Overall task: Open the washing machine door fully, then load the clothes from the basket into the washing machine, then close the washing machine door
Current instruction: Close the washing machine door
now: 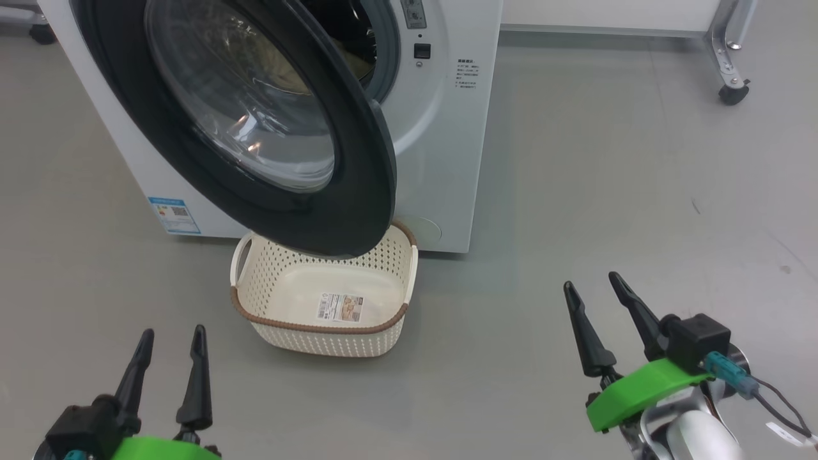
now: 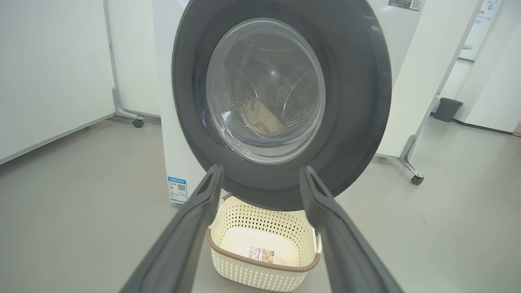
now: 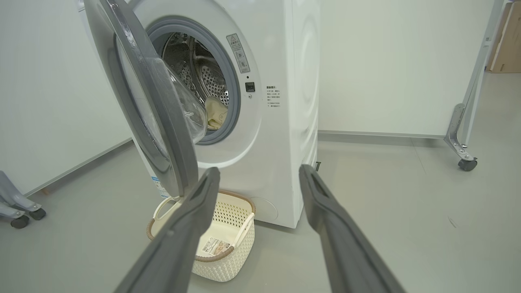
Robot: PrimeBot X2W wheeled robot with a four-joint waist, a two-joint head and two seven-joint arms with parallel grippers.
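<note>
A: Head view?
B: Left gripper (image 1: 174, 331) and right gripper (image 1: 591, 281) both stand released, grasping nothing, well before the washing machine (image 1: 447, 160). The washing machine door (image 1: 358, 191) hangs ajar above the basket (image 1: 319, 327) at the machine's foot.
A: Left wrist?
B: The clothes (image 2: 262, 120) show through the door glass.
A: Right wrist?
B: They lie inside the machine's drum.

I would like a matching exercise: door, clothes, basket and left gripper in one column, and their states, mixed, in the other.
1. washing machine door
2. clothes
3. basket
4. left gripper

a. empty, on the floor
b. inside the drum
c. partly open
d. fingers apart, holding nothing

Pairs: 1-c, 2-b, 3-a, 4-d
</note>
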